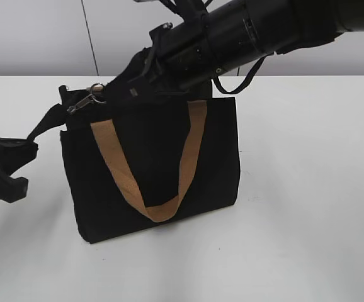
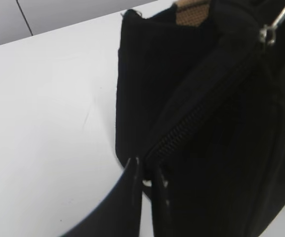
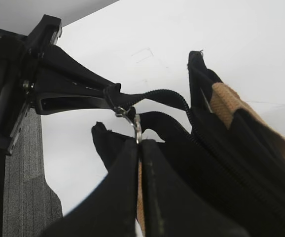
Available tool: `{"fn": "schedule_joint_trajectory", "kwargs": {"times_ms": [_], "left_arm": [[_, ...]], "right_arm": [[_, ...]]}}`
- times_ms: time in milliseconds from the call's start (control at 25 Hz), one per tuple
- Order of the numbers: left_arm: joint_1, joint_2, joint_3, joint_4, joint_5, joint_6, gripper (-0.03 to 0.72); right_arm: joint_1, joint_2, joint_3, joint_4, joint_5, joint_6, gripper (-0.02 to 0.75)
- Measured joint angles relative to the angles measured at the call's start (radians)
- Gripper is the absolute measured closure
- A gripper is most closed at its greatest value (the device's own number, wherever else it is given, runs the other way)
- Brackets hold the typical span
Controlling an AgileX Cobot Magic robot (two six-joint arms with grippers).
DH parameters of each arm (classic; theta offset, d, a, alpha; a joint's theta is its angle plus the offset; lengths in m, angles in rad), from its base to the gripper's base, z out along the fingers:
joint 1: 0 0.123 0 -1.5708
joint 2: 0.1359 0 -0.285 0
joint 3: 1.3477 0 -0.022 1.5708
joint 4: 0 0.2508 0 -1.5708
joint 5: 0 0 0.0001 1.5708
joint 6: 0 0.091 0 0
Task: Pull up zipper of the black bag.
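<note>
- zipper (image 3: 132,121): silver slider with ring and tab, at the top left end of the black bag (image 1: 157,170) in the exterior view, near the bag's corner; in that view the metal shows at the bag's upper left, just beside the right arm's tip
- bag stands upright on the white desk (image 1: 308,189), tan handles (image 1: 188,151) hanging down the front panel
- right gripper (image 3: 140,143): fingers pressed together on the zipper pull tab, metal tab poking out just above the tips; we read this as a firm pinch
- left gripper (image 2: 145,173): fingers nearly together, clamped on the black tail of fabric at the end of the zipper track (image 2: 192,123); in the right wrist view that tail runs taut from the left gripper to the bag
- step in hand, our judgement: the pull itself, left anchors the bag end, right draws the slider along the track
- progress: we cannot tell how much of the track is closed, the right arm hides the bag top
- next move calls for: right pulling the tab in line with the track, left keeping tension so the bag doesn't lift or fold
- risk: tab slipping from the pinch, or the bag tipping on the desk
</note>
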Motion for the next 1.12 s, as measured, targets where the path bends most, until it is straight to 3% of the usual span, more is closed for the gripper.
{"fn": "schedule_joint_trajectory", "kwargs": {"times_ms": [560,880,1120], "left_arm": [[0.001,-0.025,-0.002,-0.003,0.067,0.0,0.678],[0.066,-0.046,-0.002,-0.056,0.092,0.0,0.678],[0.074,-0.086,-0.007,-0.072,0.114,0.0,0.678]], "right_arm": [[0.0,0.0,0.0,-0.001,-0.041,0.0,0.738],[0.0,0.0,0.0,-0.005,-0.065,0.0,0.738],[-0.001,0.0,0.0,-0.042,-0.064,0.006,0.738]]}}
